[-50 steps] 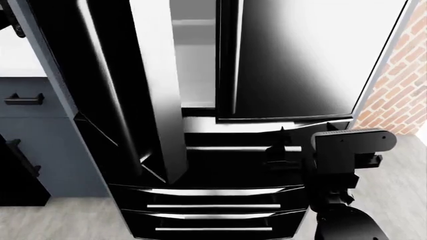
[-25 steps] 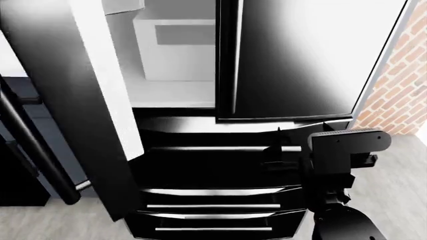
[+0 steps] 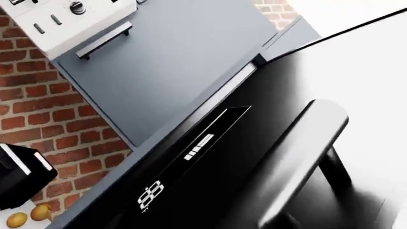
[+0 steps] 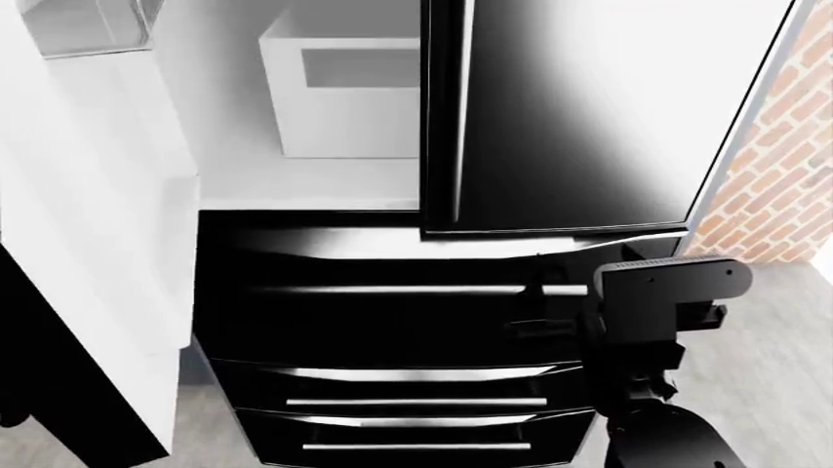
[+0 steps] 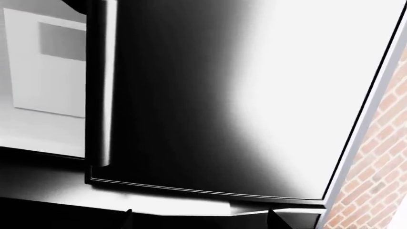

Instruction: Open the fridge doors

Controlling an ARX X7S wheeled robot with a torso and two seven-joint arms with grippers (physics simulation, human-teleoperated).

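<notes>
A: Which parts of the fridge are shown?
B: The right fridge door (image 4: 586, 107) is closed, its glossy black panel filling the upper right of the head view, with its vertical handle (image 4: 462, 107) along the inner edge. The left fridge door (image 4: 92, 244) stands swung wide open at the view's left, its white inner face turned toward the camera. Between them the white interior (image 4: 312, 175) is exposed, with a white box (image 4: 341, 93) standing on its shelf. Below lie the black drawers (image 4: 410, 390) with horizontal silver handles.

A: And beside the fridge?
B: A brick wall (image 4: 781, 175) stands at the right; the left wrist view shows a grey-blue cabinet (image 3: 171, 62) next to the left door's bar handle (image 3: 299, 157).

A: What do the hands hold?
B: The right hand (image 4: 547, 292) hangs in front of the drawers, below the closed door; its opening cannot be told. The left hand shows only its fingertips, at the bottom edge of the left wrist view.
</notes>
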